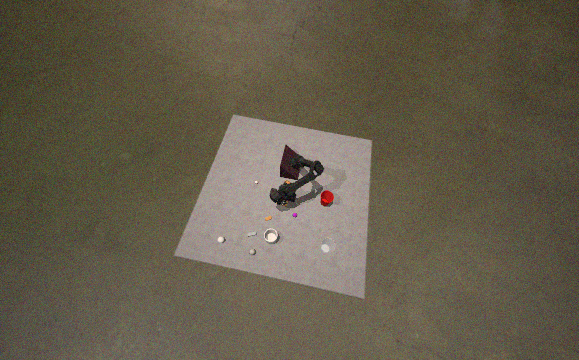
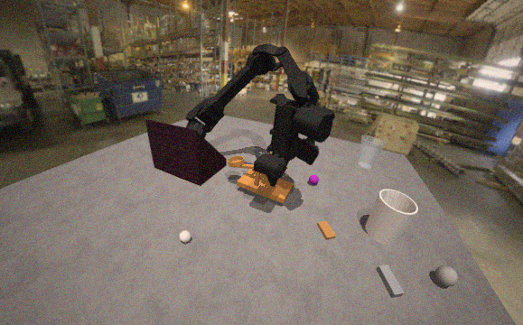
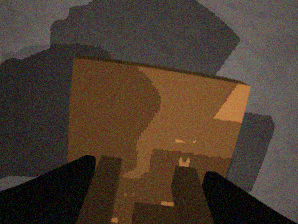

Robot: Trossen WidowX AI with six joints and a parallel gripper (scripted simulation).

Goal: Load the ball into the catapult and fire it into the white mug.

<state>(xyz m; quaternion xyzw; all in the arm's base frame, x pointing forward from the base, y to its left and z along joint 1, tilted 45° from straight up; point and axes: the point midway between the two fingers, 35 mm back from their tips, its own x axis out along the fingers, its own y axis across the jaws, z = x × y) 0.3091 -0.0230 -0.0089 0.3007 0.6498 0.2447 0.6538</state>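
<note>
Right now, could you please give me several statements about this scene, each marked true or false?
1. The gripper is shut on part of the orange catapult. True.
2. The small white ball sits in the catapult's cup. False: it lies on the grey surface.
3. The red mug is hidden in the exterior view. True.
4. The white mug lies on its side. False: it stands upright.

The black arm (image 1: 305, 184) (image 2: 239, 86) arches up and over, then drops. Its gripper (image 1: 284, 199) (image 2: 273, 181) (image 3: 149, 173) points down, fingers clamped partway.
</note>
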